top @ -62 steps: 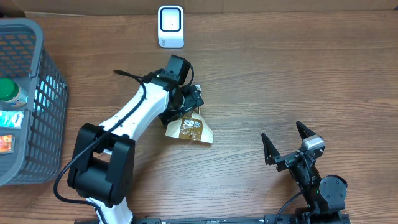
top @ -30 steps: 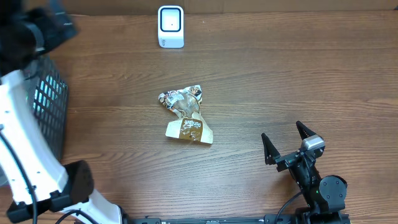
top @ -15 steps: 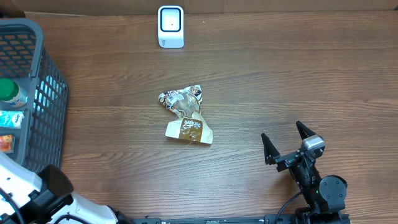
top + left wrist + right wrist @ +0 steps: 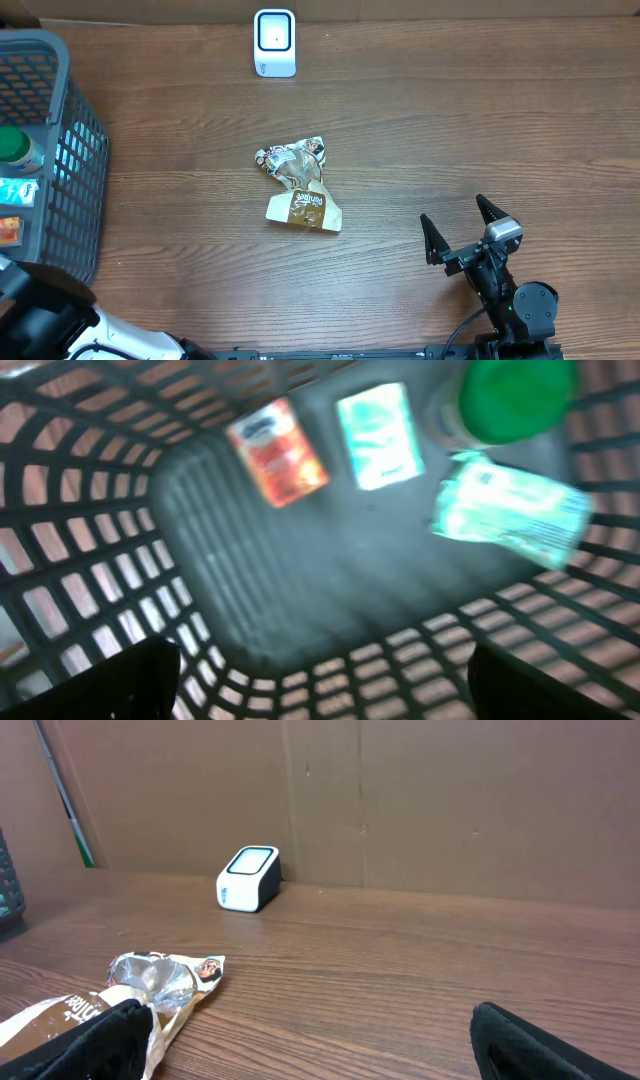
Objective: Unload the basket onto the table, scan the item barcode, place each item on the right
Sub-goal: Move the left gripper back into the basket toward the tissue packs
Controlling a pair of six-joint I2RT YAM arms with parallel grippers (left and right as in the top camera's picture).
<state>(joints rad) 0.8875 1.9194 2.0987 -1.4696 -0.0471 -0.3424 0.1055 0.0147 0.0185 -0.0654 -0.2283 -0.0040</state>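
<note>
Gone from the packet (image 4: 299, 190), the left arm (image 4: 40, 318) now reaches over the basket (image 4: 80, 150), and the left claw (image 4: 320, 665) hangs wide and empty above the goods (image 4: 380, 435) inside. The packet lies crumpled on the table (image 4: 470, 120), well apart from the scanner (image 4: 274, 42). The right claw (image 4: 452, 215) sits wide and empty near the front edge.

Basket (image 4: 72, 150) cut off at left frame edge; its packets (image 4: 378, 435) blurred, labels unreadable. Bag (image 4: 160, 982) cropped at lower left.
</note>
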